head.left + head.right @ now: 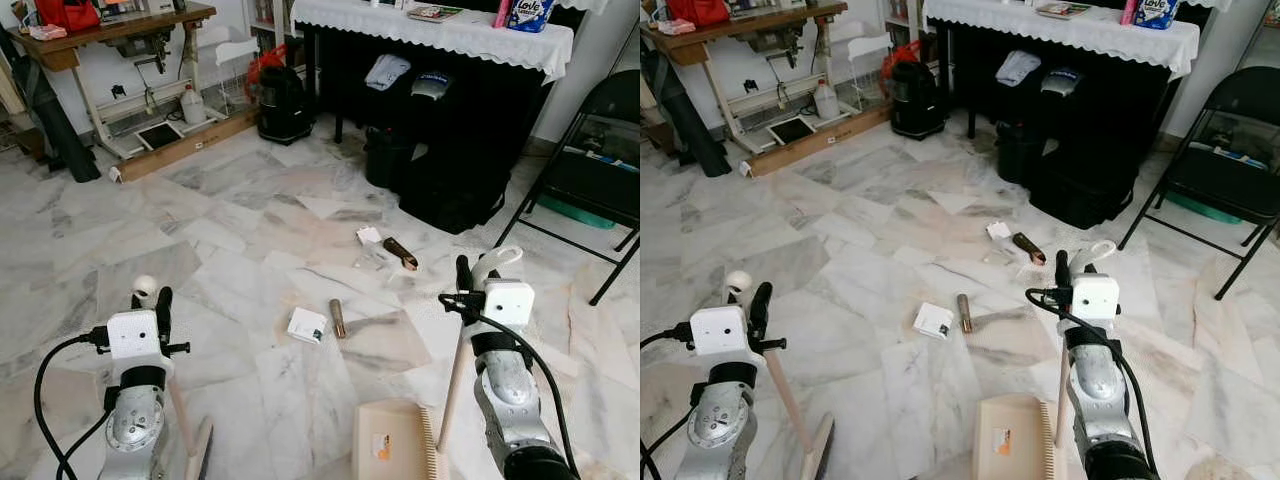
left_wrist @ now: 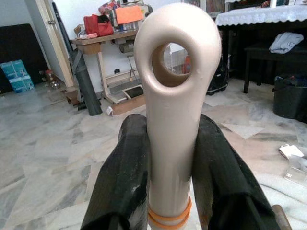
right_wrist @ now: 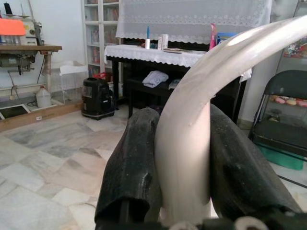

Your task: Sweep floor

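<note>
Broom handle (image 2: 175,120) sitting clamped between left gripper (image 1: 160,305) fingers, light, stiff, smooth; right gripper (image 1: 467,280) pinching dustpan (image 1: 392,440) handle near scattered litter.

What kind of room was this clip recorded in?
Probably a lived-in home room, part sewing or work corner: marble-tiled floor, a sewing-machine table, a lace-covered black table and a folding chair.
</note>
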You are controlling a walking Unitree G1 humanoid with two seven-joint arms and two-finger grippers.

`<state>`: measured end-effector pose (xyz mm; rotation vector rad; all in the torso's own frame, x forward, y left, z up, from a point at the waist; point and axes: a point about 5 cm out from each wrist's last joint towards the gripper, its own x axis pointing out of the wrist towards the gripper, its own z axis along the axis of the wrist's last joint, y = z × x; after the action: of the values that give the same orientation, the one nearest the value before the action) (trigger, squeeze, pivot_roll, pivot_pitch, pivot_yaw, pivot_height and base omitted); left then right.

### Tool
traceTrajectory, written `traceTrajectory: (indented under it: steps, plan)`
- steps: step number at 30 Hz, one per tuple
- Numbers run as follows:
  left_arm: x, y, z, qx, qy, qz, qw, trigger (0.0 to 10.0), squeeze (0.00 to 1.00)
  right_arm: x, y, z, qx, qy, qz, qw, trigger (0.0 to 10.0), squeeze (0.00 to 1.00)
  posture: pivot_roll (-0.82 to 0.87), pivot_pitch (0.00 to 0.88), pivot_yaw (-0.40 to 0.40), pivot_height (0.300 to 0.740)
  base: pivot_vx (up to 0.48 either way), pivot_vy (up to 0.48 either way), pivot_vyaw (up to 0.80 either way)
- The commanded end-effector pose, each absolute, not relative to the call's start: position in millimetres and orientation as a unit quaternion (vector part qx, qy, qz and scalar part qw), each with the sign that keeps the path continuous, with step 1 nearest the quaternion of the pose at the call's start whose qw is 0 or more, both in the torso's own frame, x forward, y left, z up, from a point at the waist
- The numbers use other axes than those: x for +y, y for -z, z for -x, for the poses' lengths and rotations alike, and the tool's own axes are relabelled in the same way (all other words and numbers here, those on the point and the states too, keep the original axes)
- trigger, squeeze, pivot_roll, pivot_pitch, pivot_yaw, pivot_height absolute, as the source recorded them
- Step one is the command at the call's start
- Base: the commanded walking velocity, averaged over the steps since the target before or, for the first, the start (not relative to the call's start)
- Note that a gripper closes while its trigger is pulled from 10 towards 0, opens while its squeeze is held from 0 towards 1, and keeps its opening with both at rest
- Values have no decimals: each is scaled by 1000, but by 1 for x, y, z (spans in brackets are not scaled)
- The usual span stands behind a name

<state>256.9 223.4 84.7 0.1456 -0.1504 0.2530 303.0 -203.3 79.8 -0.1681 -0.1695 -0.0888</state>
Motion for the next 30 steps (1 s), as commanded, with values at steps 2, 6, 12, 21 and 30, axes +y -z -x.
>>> traceTrajectory:
  steps: [2,6,12,21,30]
  plan:
    - [224,-98,-261,-106,-122,-79,984,10000,0,-202,-87,-308,-101,45,81,991,10000,0,17,0,22,740,272,0,0]
    - [223,-99,-261,-107,-122,-80,984,10000,0,-202,-88,-308,-102,43,79,991,10000,0,14,0,24,740,301,0,0]
    - [222,-100,-263,-108,-122,-81,983,10000,0,-201,-88,-308,-102,42,79,991,10000,0,16,0,26,740,341,0,0]
    - [226,-101,-264,-108,-121,-85,983,10000,0,-200,-88,-307,-102,41,80,991,10000,0,12,0,27,740,358,0,0]
    - [226,-102,-266,-110,-118,-85,983,10000,0,-201,-88,-307,-101,40,80,991,10000,0,12,0,28,740,358,0,0]
